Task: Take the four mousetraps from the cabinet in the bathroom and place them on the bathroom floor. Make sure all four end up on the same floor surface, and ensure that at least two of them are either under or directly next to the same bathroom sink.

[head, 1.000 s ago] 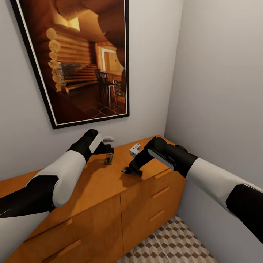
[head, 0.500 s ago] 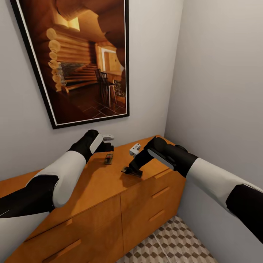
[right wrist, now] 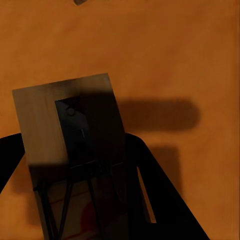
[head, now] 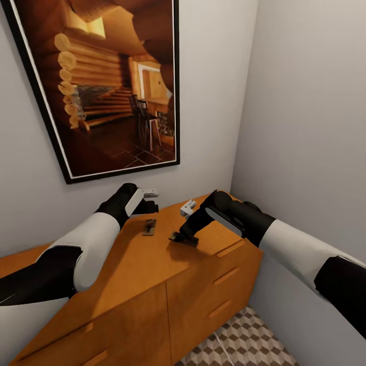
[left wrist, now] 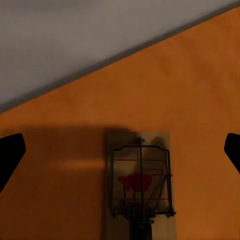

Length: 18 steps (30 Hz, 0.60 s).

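A mousetrap (head: 149, 227) lies flat on the top of the orange-brown cabinet (head: 132, 264), near the back wall. My left gripper (head: 149, 208) hangs open just above it. In the left wrist view that mousetrap (left wrist: 140, 190) shows its wire and red mark, and the left gripper (left wrist: 122, 152) has its fingertips far apart at the picture's edges. My right gripper (head: 179, 238) is shut on a second mousetrap (right wrist: 70, 130) and holds it a little above the cabinet top. The fingers of the right gripper (right wrist: 75, 145) press that board's two sides. A strip of bathroom floor (head: 244, 340) shows below the cabinet.
A large framed picture (head: 101, 86) hangs on the wall behind the cabinet. A grey side wall (head: 305, 127) closes the corner at the right, close to my right arm. The cabinet's drawer fronts with bar handles (head: 226, 277) face me.
The whole head view has shifted, so the camera moved. The loose mousetrap only looks slightly lower under my left gripper. Both arms keep their pose, and the right one still holds its trap.
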{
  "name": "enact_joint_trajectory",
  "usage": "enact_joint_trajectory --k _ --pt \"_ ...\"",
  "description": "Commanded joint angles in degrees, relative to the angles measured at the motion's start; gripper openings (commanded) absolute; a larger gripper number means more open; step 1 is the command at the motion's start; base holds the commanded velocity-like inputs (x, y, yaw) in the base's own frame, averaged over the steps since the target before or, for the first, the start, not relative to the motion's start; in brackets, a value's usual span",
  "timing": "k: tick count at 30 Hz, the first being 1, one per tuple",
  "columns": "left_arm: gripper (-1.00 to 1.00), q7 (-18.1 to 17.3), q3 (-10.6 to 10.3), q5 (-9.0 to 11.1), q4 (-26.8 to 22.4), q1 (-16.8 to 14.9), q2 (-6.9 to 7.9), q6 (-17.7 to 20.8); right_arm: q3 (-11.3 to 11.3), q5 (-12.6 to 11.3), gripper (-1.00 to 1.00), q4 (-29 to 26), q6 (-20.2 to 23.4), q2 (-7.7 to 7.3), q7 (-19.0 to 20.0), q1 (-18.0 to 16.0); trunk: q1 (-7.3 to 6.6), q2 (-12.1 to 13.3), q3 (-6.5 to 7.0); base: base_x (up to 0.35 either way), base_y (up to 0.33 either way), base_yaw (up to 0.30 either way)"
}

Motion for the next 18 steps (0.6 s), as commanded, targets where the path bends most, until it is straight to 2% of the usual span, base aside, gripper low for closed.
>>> enact_joint_trajectory --k 1,15,18 --pt "1.0 0.53 0.05 0.61 -0.1 0.15 -0.05 0.19 0.11 0.34 -1.0 -0.04 0.03 -0.04 0.36 -0.08 0.0 -0.04 -0.07 0.025 0.0 0.0" --pt "1.0 0.55 0.04 0.61 -0.06 0.72 -0.1 0.25 0.11 0.3 -1.0 -0.01 0.03 -0.04 0.32 -0.08 0.0 -0.04 -0.07 0.004 0.0 0.0" --pt "1.0 0.53 0.04 0.61 -0.06 0.72 -0.11 0.26 0.11 0.3 -1.0 -0.01 0.03 -0.1 0.3 -0.08 -0.66 1.17 0.47 0.0 0.0 0.0"
